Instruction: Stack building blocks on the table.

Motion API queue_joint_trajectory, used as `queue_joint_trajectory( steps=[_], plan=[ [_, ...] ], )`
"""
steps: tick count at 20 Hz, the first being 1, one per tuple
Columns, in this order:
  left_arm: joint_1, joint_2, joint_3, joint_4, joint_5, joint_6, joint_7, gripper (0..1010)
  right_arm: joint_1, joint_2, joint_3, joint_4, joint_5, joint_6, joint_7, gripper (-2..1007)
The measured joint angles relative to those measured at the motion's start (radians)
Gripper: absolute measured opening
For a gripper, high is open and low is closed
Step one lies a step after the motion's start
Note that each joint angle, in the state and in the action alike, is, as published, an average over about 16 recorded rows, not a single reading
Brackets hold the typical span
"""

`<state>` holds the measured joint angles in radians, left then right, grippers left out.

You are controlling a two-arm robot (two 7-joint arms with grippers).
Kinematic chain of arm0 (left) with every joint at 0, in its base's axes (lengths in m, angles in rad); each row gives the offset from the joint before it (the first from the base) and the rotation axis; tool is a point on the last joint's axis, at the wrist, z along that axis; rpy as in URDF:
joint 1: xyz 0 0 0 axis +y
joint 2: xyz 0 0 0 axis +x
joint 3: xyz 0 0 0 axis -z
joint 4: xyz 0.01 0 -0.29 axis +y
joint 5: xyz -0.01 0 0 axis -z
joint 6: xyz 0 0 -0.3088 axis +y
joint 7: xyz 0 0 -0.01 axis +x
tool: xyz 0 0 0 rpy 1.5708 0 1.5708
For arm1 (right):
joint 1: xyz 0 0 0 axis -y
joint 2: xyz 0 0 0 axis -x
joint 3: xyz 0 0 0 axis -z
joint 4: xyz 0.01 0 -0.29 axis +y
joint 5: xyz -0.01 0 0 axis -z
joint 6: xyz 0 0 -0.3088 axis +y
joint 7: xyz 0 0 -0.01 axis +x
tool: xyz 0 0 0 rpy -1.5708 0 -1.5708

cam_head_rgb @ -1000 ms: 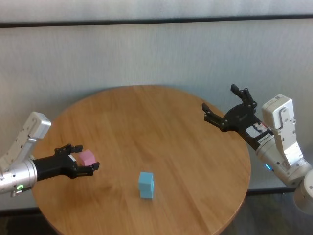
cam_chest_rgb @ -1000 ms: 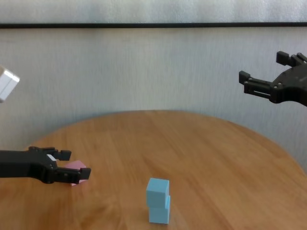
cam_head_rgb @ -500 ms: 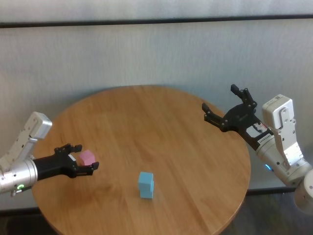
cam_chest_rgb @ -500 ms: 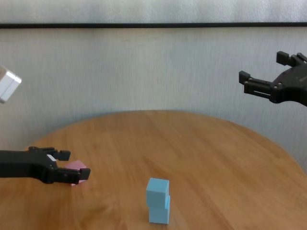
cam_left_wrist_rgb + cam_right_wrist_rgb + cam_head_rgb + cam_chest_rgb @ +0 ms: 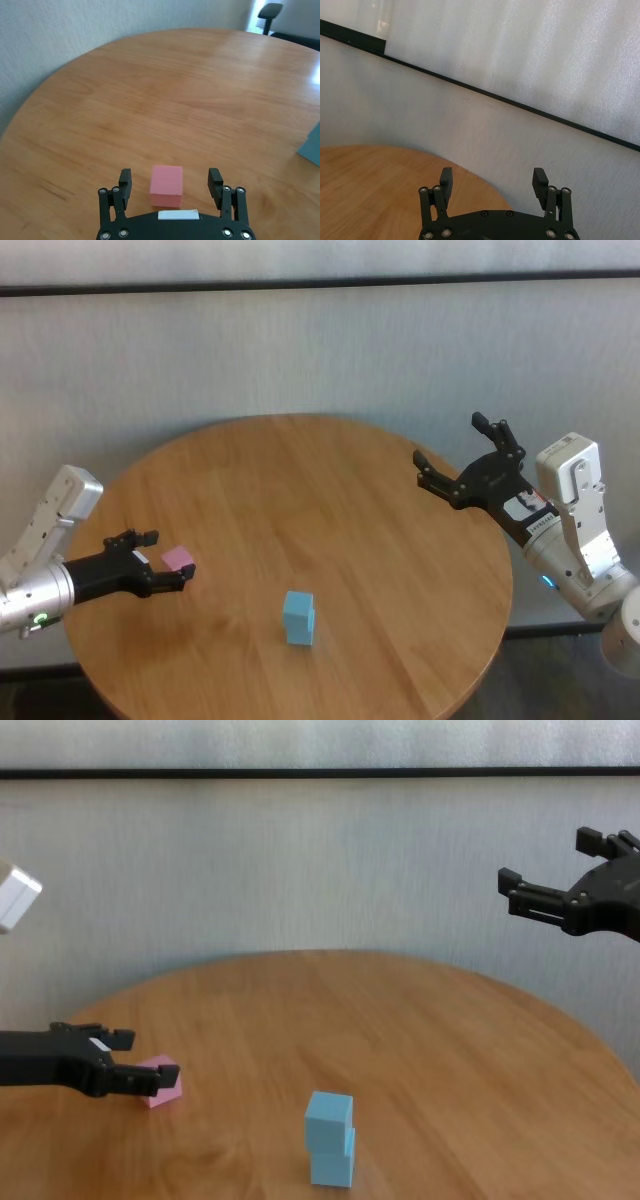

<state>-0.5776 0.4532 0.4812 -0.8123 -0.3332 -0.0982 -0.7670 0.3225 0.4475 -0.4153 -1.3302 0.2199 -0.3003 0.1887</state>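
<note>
Three cubes are sitting on the counter [image 5: 400,570]: two light blue blocks [image 5: 298,617] already standing stacked near the front edge, and the pink block [image 5: 178,559] resting alone near the left edge. We are reading the left tool [image 5: 172,187] as released, its fingers [image 5: 124,180] straddling the pink block with clear gaps on both sides, not touching. We are judging the block as light, rigid and matte, so not slippery; its flat opposite side faces are offering the best hold, taken squarely at mid-height. We are noting that the blue pair looks slightly offset and may be tipping easily. The right tool [image 5: 466,462] is hanging released above the right edge, grasping nothing.
</note>
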Motion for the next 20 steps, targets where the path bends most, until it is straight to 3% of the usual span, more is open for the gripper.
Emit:
queue_joint_trajectory(
  steps=[8, 20],
  plan=[
    [-0.016, -0.010, -0.006, 0.029, 0.011, 0.001, -0.006, 999, 0.000, 0.000, 0.000, 0.000, 0.000, 0.000, 0.000, 1005],
    [-0.070, -0.037, 0.005, 0.122, 0.034, -0.019, -0.051, 999, 0.000, 0.000, 0.000, 0.000, 0.000, 0.000, 0.000, 1005]
  ],
)
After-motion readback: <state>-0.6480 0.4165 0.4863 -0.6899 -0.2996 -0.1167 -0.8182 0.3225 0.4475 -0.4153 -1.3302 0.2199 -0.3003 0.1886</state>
